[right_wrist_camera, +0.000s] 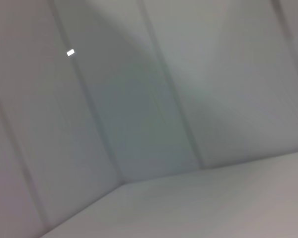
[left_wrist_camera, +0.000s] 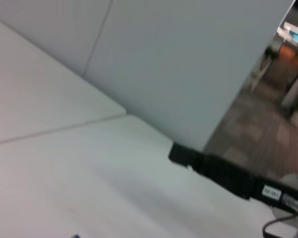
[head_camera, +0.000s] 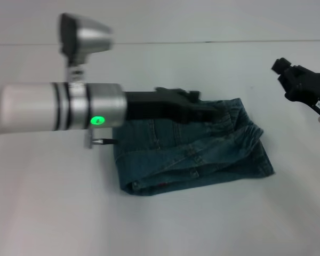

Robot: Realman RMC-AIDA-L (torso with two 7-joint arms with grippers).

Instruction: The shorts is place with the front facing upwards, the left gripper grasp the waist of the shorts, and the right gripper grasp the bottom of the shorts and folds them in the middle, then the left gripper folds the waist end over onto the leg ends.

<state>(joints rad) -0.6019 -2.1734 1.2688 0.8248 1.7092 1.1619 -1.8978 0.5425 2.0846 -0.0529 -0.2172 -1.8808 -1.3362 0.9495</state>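
Note:
The shorts [head_camera: 192, 152] lie folded into a compact denim bundle in the middle of the white table [head_camera: 53, 213]. Their gathered waist [head_camera: 249, 134] shows on the bundle's right side, lying on top of the other layers. My left gripper [head_camera: 216, 112] reaches in from the left, above the bundle's far edge and well clear of the cloth. My right gripper [head_camera: 281, 66] hangs above the table at the far right, apart from the shorts; it also shows in the left wrist view as a black bar [left_wrist_camera: 213, 171]. The leg hems are hidden in the fold.
The left arm's silver-grey forearm [head_camera: 58, 106] spans the left half of the head view above the table. A pale wall [left_wrist_camera: 188, 64] stands behind the table's far edge. Bare tabletop surrounds the shorts on all sides.

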